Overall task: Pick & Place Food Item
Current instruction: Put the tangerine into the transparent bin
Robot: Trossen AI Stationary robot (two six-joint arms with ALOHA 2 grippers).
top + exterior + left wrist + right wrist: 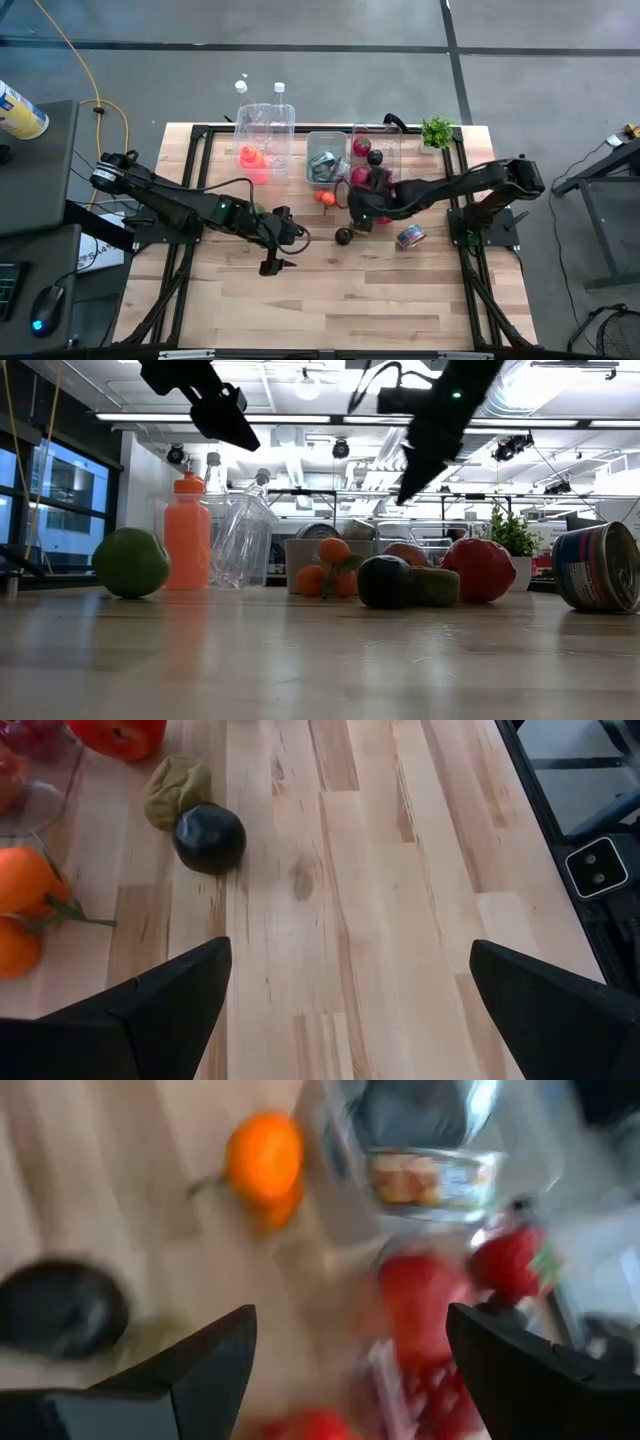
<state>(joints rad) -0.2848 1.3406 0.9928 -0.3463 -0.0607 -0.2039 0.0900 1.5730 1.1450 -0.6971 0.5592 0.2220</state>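
The right end effector (356, 212) is held with its fingers spread wide and empty above the fruit cluster near the middle of the tabletop (330, 300), apparently so that 1 food item can be approached from above. The dark round fruit (343, 236) lies just beside an olive-green lump (176, 788), with the oranges (325, 198) towards the far edge by the clear containers (325, 155). The left end effector (277, 245) waits wide open and empty, left of centre.
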